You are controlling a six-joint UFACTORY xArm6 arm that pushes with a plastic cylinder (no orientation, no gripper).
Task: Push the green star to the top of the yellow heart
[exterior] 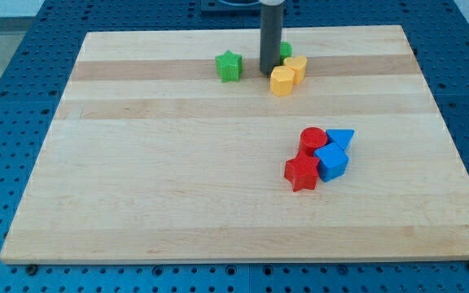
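The green star (229, 66) lies near the view's top, left of centre. My tip (266, 74) rests on the board between the star and two yellow blocks. It stands apart from the star's right side and close to the yellow blocks' left. The nearer yellow block (282, 81) looks many-sided. The second yellow block (297, 68) touches it at the upper right; it is the heart. The star sits to the left of the heart and slightly higher in the view.
A second green block (286, 50) is partly hidden behind the rod, above the yellow pair. At the right of centre is a cluster: a red cylinder (313, 139), a red star (302, 172), a blue triangle (340, 137) and a blue cube (331, 162).
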